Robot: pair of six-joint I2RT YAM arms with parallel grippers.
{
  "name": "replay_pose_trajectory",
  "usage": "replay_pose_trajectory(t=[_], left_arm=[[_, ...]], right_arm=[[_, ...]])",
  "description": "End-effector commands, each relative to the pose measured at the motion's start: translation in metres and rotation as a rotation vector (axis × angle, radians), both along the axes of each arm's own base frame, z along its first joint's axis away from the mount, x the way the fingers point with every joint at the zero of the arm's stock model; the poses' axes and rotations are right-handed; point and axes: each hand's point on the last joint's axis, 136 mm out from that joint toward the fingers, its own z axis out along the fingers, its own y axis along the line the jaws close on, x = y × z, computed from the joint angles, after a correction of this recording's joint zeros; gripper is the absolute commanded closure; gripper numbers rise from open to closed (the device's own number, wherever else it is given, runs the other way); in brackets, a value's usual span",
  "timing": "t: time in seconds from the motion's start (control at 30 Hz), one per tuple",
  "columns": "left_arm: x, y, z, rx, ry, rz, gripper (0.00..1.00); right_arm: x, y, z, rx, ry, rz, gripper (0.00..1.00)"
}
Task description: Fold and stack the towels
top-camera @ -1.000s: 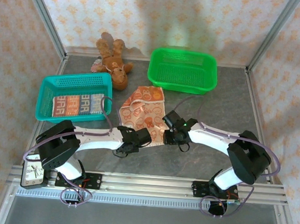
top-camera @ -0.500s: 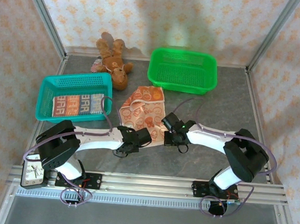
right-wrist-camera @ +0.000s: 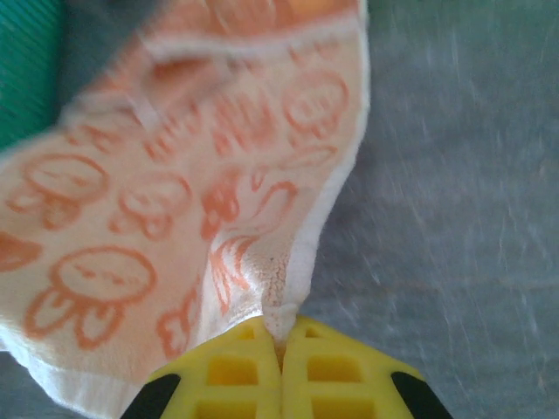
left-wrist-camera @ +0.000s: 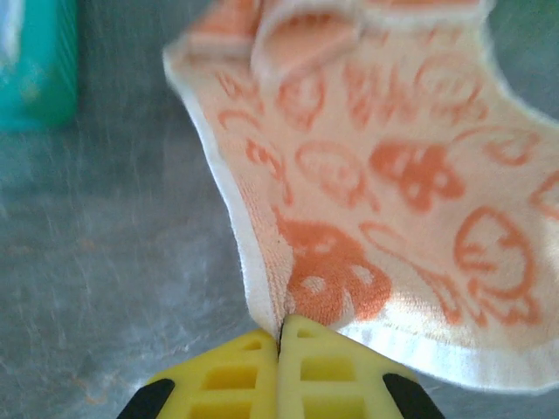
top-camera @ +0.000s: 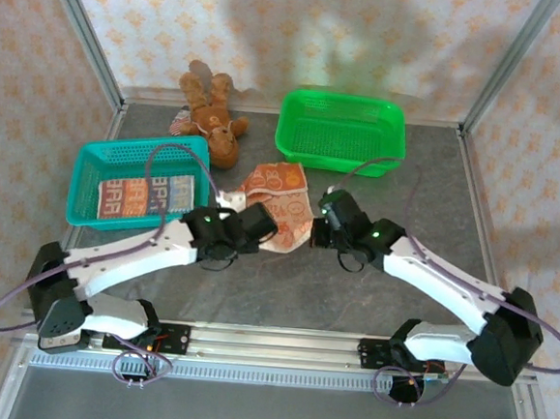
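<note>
- Your left gripper (left-wrist-camera: 280,336) has its yellow jaws pressed tight together on a near corner of the orange towel (left-wrist-camera: 376,166). The cloth fans out ahead of the jaws and to their right.
- Your right gripper (right-wrist-camera: 281,336) is clamped the same way on the other near corner, with cloth spreading ahead and to the left of its jaws.
- Between the two pairs of jaws the towel is spread out over the grey table (top-camera: 446,198).
- A striped towel (top-camera: 145,195) lies flat in the teal basket (top-camera: 139,150), left of your left jaws.

arms (top-camera: 131,256): white links, black joints | cables (top-camera: 172,147): lilac | fingers (left-wrist-camera: 236,377): yellow
</note>
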Motion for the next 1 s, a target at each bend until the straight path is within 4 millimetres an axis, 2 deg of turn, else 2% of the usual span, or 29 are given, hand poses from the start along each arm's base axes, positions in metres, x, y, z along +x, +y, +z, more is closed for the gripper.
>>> replay_pose_trajectory(t=[0.0,0.13,0.23,0.33,0.4,0.5,0.63,0.8,0.97], left_arm=[[0.011,0.029,0.061,0.094,-0.131,-0.007,1.0],[0.034,0.033,0.132,0.052,-0.268,-0.019,1.0],[0.054,0.033,0.171,0.025,-0.323,-0.027,1.0],[0.072,0.034,0.205,0.038,-0.366,-0.032,1.0],[0.083,0.035,0.22,0.047,-0.388,-0.027,1.0],[0.101,0.033,0.241,0.048,-0.414,-0.048,1.0],[0.118,0.027,0.255,0.048,-0.431,-0.051,1.0],[0.126,0.024,0.259,0.033,-0.44,-0.044,1.0],[0.122,0.024,0.271,-0.007,-0.468,-0.043,1.0]], right_arm=[[0.011,-0.011,0.066,0.034,-0.148,-0.048,1.0],[0.028,-0.011,0.142,0.075,-0.321,-0.072,1.0],[0.04,-0.014,0.197,0.097,-0.444,-0.1,1.0],[0.057,-0.017,0.231,0.096,-0.532,-0.145,1.0],[0.065,-0.019,0.251,0.108,-0.584,-0.162,1.0],[0.079,-0.024,0.269,0.116,-0.63,-0.192,1.0],[0.096,-0.032,0.282,0.109,-0.655,-0.225,1.0],[0.103,-0.034,0.294,0.095,-0.681,-0.226,1.0],[0.105,-0.039,0.309,0.089,-0.713,-0.234,1.0]])
